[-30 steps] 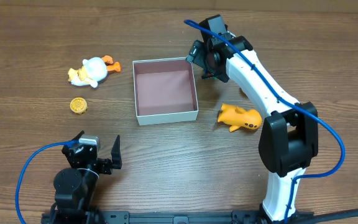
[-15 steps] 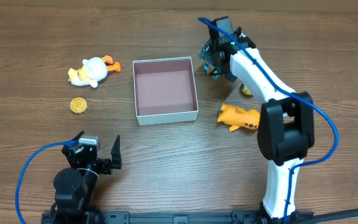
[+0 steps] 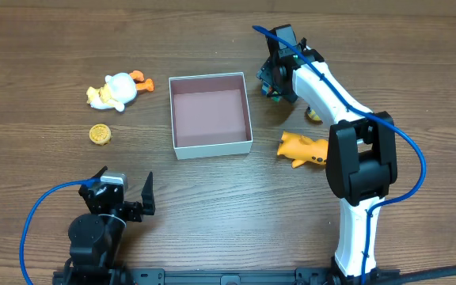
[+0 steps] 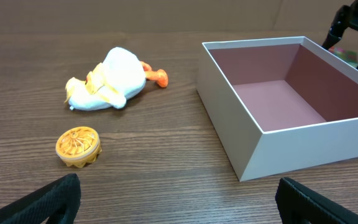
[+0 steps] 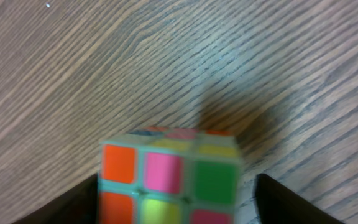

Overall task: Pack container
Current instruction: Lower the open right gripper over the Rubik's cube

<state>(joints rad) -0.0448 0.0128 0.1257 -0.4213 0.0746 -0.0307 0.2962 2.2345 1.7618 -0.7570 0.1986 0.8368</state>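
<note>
The right pincer hangs released around a colour cube. One dark finger sits close against the cube's orange-and-pink side; whether it touches I cannot tell. The other finger stands clear of the green side, with bare bench showing between.

The step in hand, as I judge it, is picking up this cube for packing. To do it well, the pincer should shift a little away from the open gap so the cube sits centred. It should then drop until the pads cover the cube's middle row, not only its top edge. Closing off-centre would likely shove or twist the cube on the wood. The faces look slick, so a flat, square squeeze should hold better than a corner bite.

Just beside the pincer on its left lies the container, open-topped with nothing in it, near the cube but apart from it. The carry will need enough lift to clear the thin white wall.

Back toward the arm's base lies an orange toy, and a small yellowish piece peeks from under the arm. Beyond the container, well apart from the pincer, are a white-and-yellow plush and an orange disc. Farthest off, the left pincer rests released, fingers spread wide.
</note>
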